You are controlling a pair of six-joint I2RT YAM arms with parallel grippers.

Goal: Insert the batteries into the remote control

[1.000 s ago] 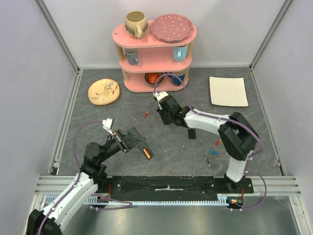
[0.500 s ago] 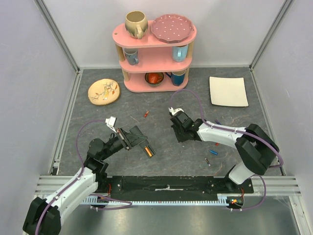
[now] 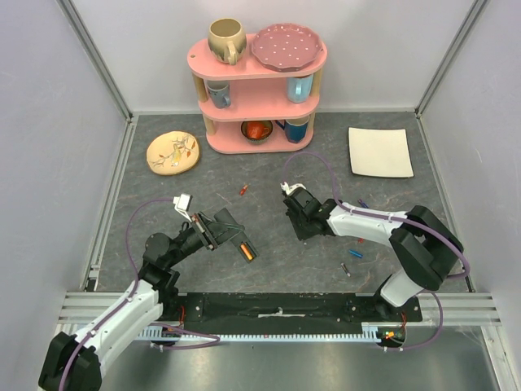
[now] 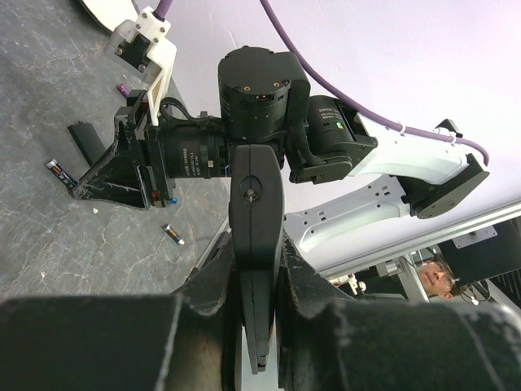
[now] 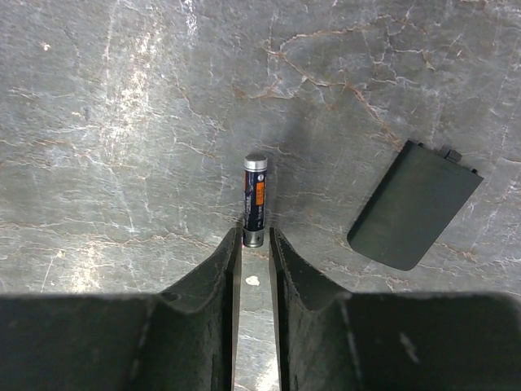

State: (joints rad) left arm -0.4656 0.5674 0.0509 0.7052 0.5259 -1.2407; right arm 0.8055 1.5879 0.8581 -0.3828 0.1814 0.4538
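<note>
My left gripper (image 4: pixel 257 273) is shut on the remote control (image 4: pixel 256 204), a slim black bar seen edge-on in the left wrist view. From above, the remote control (image 3: pixel 230 236) juts right and down from the left gripper (image 3: pixel 213 232), with an orange battery (image 3: pixel 247 254) in its slot. My right gripper (image 5: pixel 255 242) is low over the table, its jaws a narrow gap apart. A dark blue battery (image 5: pixel 255 198) with an orange label lies flat, its near end just between the fingertips. In the top view the right gripper (image 3: pixel 301 226) is at mid-table.
The black battery cover (image 5: pixel 413 204) lies right of the right gripper. Loose batteries lie on the mat: red (image 3: pixel 242 191), blue (image 3: pixel 356 252), orange (image 3: pixel 361 239), grey (image 3: pixel 345 269). A pink shelf (image 3: pixel 259 90), a painted plate (image 3: pixel 172 152) and a white napkin (image 3: pixel 379 151) sit at the back.
The right arm has swung away from the shelf and come down to the table, and its jaws have parted slightly around the battery's end. The left arm has barely shifted with the remote.
</note>
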